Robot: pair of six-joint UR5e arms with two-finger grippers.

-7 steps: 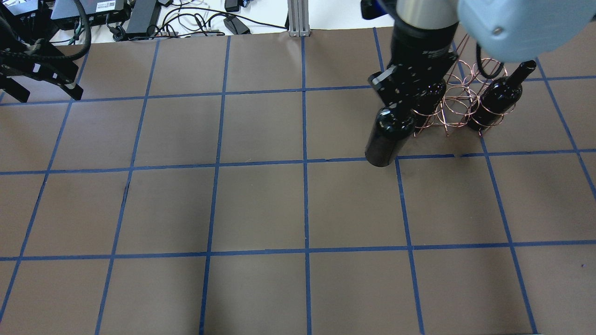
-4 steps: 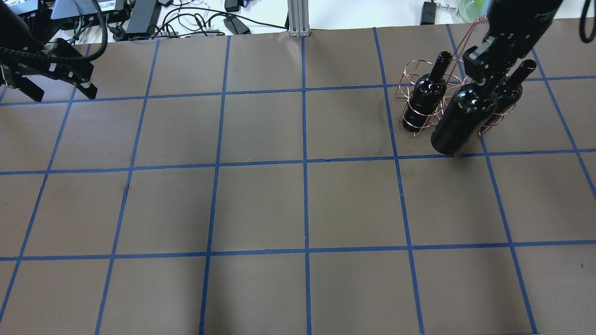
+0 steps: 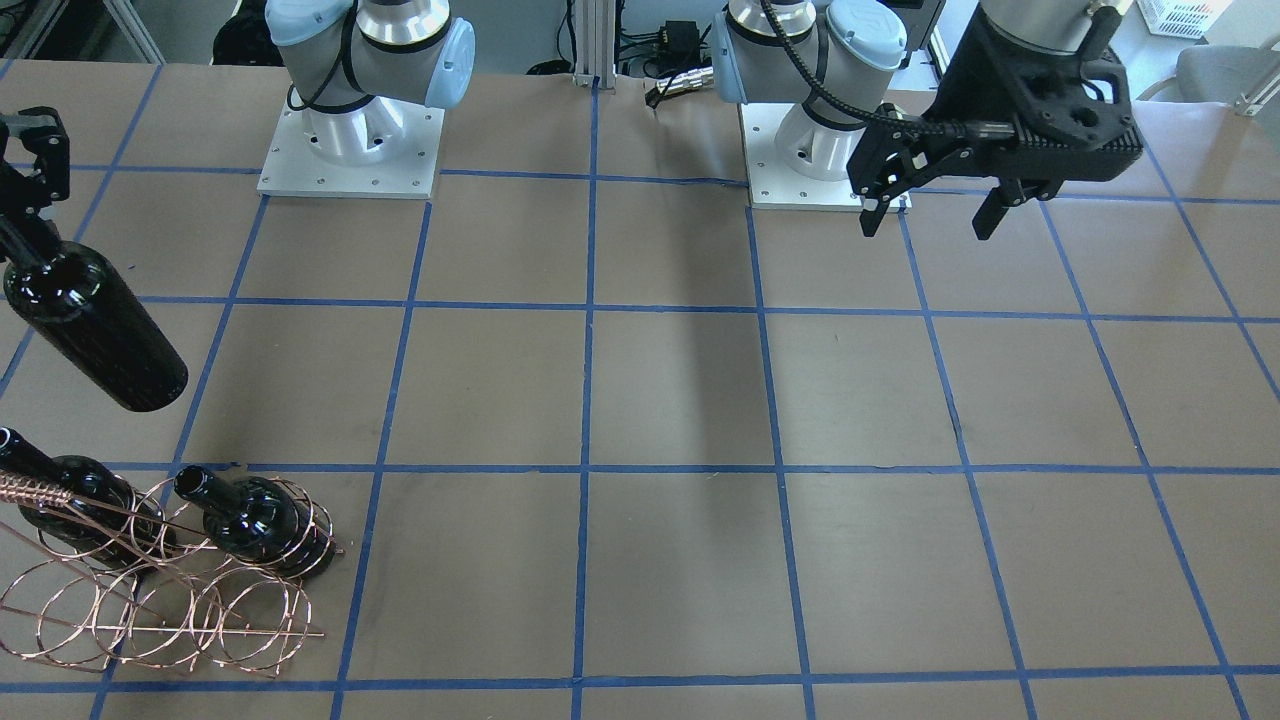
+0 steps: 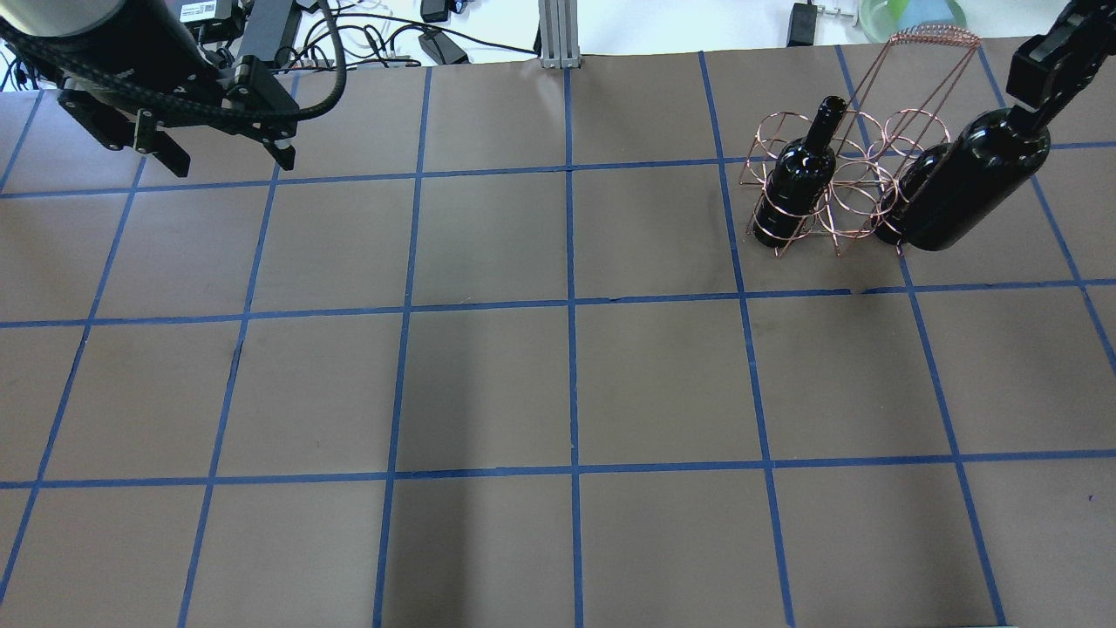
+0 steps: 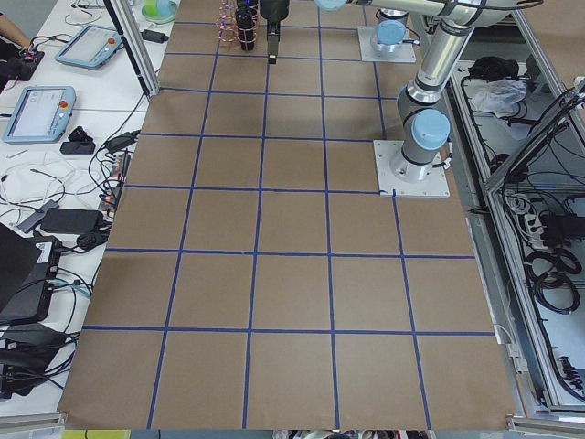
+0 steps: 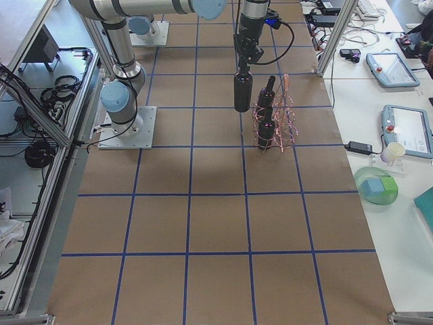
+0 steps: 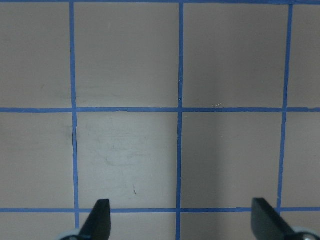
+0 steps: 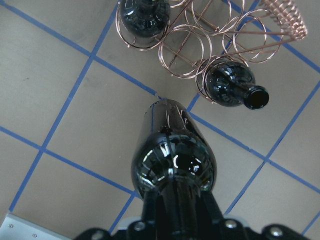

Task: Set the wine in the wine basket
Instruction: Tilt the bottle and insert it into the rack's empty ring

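I see brown table top [image 4: 488, 384] taped in blue grid [image 4: 571, 305], evenly lit, with soft shadows. Aluminium post [image 4: 553, 35] at far edge, cables [image 4: 349, 39] behind it. White side bench [image 6: 358, 101] carries teach pendants [image 6: 406, 128], cup [image 6: 391, 151], green dish [image 6: 387, 196]. Opposite end: black gear [image 5: 18, 274] on white desk.

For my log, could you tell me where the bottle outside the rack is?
The wine hangs by its neck from the right pincer at the overhead view's far right, beside the wine basket.
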